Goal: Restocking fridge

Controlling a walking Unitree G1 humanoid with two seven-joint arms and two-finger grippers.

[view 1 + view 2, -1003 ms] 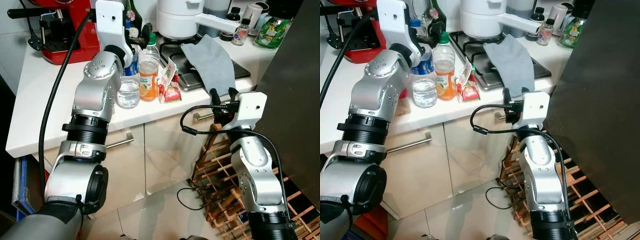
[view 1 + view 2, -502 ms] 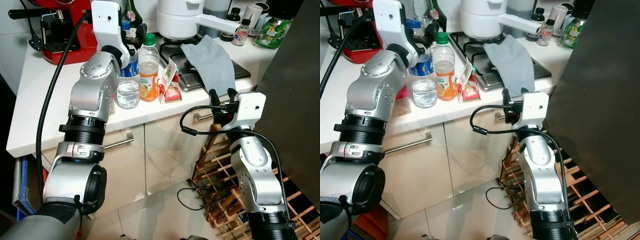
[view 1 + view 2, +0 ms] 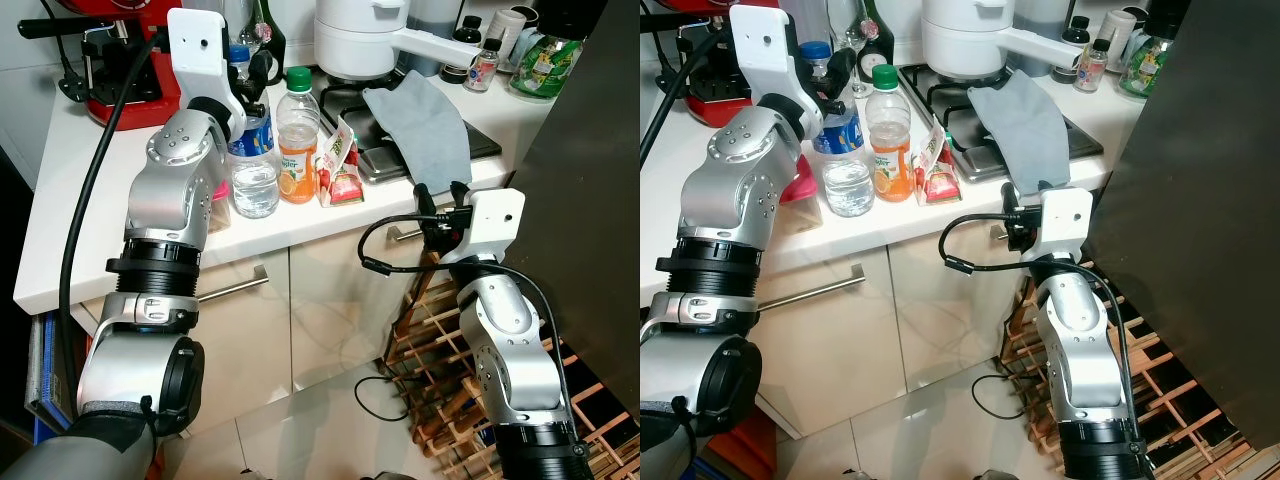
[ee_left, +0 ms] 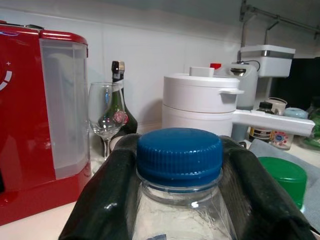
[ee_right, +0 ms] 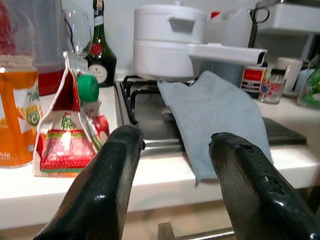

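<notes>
The white desk is seen from above, its front edge running from 8 o'clock to 3 o'clock above the cabinet doors. The left gripper is raised over the desk, its jaws set around the neck of the water bottle; in the left wrist view the black fingers flank the blue cap on both sides and appear to touch the neck, so the jaws are recorded as closed on the bottle. The bottle stands upright on the desk, near the front edge.

Just beside it, at its 3 o'clock, the orange juice bottle with a green cap is standing, the two nearly touching. A red-and-white pouch leans at 3 o'clock of the juice bottle, against the edge of the hob. A grey cloth is draped over the hob and hangs over the desk's front edge. A white pot sits on the hob at 12 o'clock.

A red coffee machine is noted at 10 o'clock of the water bottle, with a wine glass and a dark bottle behind. Bare desk lies at 9 o'clock of the left arm.

The right gripper is held a little above desk height at the front edge, near the hanging cloth, jaws apart and holding nothing. A wooden wine rack stands behind the right arm; a dark panel closes off the 3 o'clock side
</notes>
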